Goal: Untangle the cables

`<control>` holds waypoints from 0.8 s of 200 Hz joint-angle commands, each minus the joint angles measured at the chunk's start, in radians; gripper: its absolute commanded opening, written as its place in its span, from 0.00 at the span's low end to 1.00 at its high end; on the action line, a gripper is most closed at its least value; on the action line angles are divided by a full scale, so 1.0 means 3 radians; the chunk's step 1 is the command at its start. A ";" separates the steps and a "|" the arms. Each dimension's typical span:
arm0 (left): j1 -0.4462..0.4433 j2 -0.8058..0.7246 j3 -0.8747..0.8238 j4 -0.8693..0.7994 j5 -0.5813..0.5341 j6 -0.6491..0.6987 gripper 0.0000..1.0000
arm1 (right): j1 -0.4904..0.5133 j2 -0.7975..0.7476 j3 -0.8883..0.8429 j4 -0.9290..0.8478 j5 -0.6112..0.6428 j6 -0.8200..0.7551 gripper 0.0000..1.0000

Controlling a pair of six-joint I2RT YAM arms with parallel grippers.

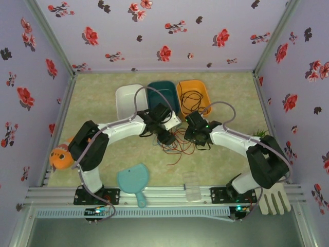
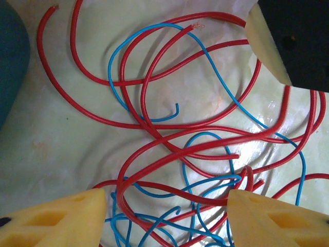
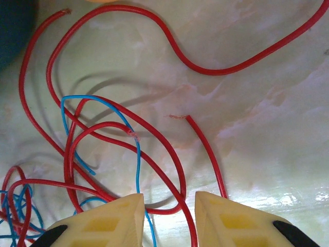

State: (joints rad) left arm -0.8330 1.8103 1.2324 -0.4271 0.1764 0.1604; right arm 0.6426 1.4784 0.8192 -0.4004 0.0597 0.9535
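Note:
The cables (image 1: 177,142) lie as a loose tangle of red and blue wires on the table between both grippers. A black cable (image 1: 192,99) sits coiled in the orange bin. My left gripper (image 1: 167,138) hangs over the tangle, open, and its yellow fingers (image 2: 56,218) straddle crossed red and blue loops (image 2: 169,190) without pinching them. My right gripper (image 1: 199,140) stands open on the tangle's right side. A red cable (image 3: 177,198) runs through the gap between its fingers (image 3: 103,224), and a blue strand (image 3: 138,164) passes the left finger.
Three bins stand at the back: white (image 1: 124,105), teal (image 1: 171,88), orange (image 1: 201,88). A teal paddle (image 1: 134,180) and a clear container (image 1: 193,186) lie near the front rail. An orange toy (image 1: 60,157) sits far left, a white ribbed item (image 1: 275,198) far right.

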 commanded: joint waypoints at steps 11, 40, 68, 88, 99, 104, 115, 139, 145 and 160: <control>0.0010 0.0098 0.0116 0.0064 0.0036 0.0083 0.62 | 0.0013 0.0110 0.0056 -0.0037 0.0081 0.0030 0.32; 0.0014 0.0124 0.0127 0.0148 0.0026 0.0024 0.56 | 0.0008 0.0203 0.0056 0.0012 0.0048 0.0034 0.31; 0.0015 0.0157 0.0120 0.0215 0.0004 -0.0013 0.51 | -0.0001 0.0249 0.0051 -0.0003 0.0092 0.0048 0.30; 0.0020 0.0186 0.0126 0.0223 -0.0101 -0.0033 0.52 | -0.0010 0.0265 0.0041 0.0003 0.0103 0.0049 0.31; 0.0023 0.0200 0.0134 0.0224 -0.0138 -0.0040 0.52 | -0.0019 0.0274 0.0036 0.0017 0.0103 0.0048 0.31; 0.0025 0.0208 0.0141 0.0220 -0.0158 -0.0051 0.52 | -0.0020 0.0282 0.0036 0.0018 0.0103 0.0051 0.30; 0.0031 0.0228 0.0169 0.0212 -0.0190 -0.0069 0.52 | -0.0020 0.0299 0.0042 0.0038 0.0099 0.0043 0.29; 0.0036 0.0280 0.0207 0.0193 -0.0229 -0.0094 0.52 | -0.0028 0.0352 0.0041 0.0080 0.0073 0.0035 0.23; 0.0035 0.0289 0.0212 0.0186 -0.0225 -0.0095 0.52 | -0.0029 0.0368 0.0042 0.0085 0.0065 0.0033 0.21; 0.0035 0.0298 0.0207 0.0181 -0.0225 -0.0099 0.51 | -0.0030 0.0394 0.0046 0.0100 0.0050 0.0033 0.18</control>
State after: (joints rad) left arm -0.8303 1.8824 1.2671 -0.3672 0.1295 0.1463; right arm 0.6395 1.5726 0.8196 -0.3813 0.0597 0.9543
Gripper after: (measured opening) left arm 0.518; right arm 0.205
